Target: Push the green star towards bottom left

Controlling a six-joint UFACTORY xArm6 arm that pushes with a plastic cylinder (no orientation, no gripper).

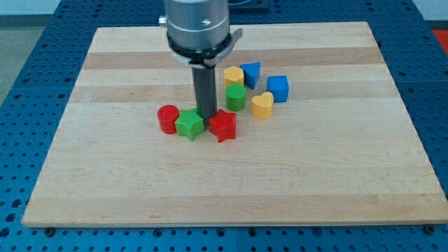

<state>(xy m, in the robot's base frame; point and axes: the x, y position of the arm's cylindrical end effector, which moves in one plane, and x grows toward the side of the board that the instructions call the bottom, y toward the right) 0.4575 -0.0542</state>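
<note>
The green star (189,124) lies on the wooden board (105,182), a little left of the middle. A red cylinder (168,119) touches its left side and a red star (222,125) sits just to its right. My tip (206,116) comes down between the green star and the red star, at the green star's upper right edge. The rod hangs from the arm's grey head (198,28) at the view's top.
Right of the rod stands a cluster: a green cylinder (235,97), a yellow block (233,75), a blue block (251,73), a blue cube (278,88) and a yellow heart (262,105). A blue perforated table (28,84) surrounds the board.
</note>
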